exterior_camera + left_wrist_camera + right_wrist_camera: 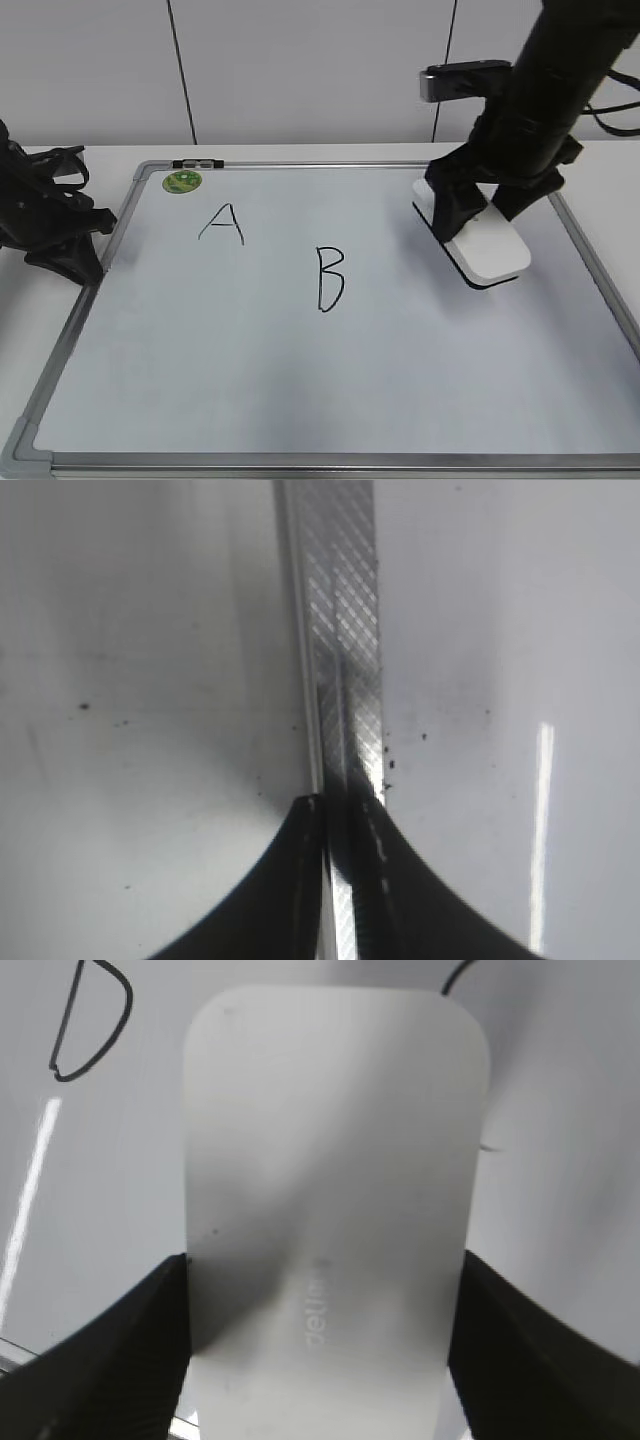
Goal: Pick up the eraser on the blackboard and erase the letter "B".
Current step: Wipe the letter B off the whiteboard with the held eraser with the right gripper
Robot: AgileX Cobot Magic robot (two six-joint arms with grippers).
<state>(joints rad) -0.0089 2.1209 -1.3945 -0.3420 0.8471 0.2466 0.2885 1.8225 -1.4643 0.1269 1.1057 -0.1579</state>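
Note:
The eraser (487, 247), a white rounded block with a black underside, is at the right of the blackboard (330, 390). My right gripper (478, 208) is shut on the eraser, its fingers against both long sides (325, 1290); whether the eraser touches the board I cannot tell. The letter "B" (330, 278) is drawn in black at the board's middle, left of the eraser; part of it shows in the right wrist view (95, 1020). My left gripper (75, 258) rests at the board's left frame, shut and empty (342, 810).
A black "A" (222, 223) is written left of the "B". A green round magnet (182, 181) sits at the board's top left corner. The board's grey metal frame (345, 630) runs under my left gripper. A pale wall stands behind the table.

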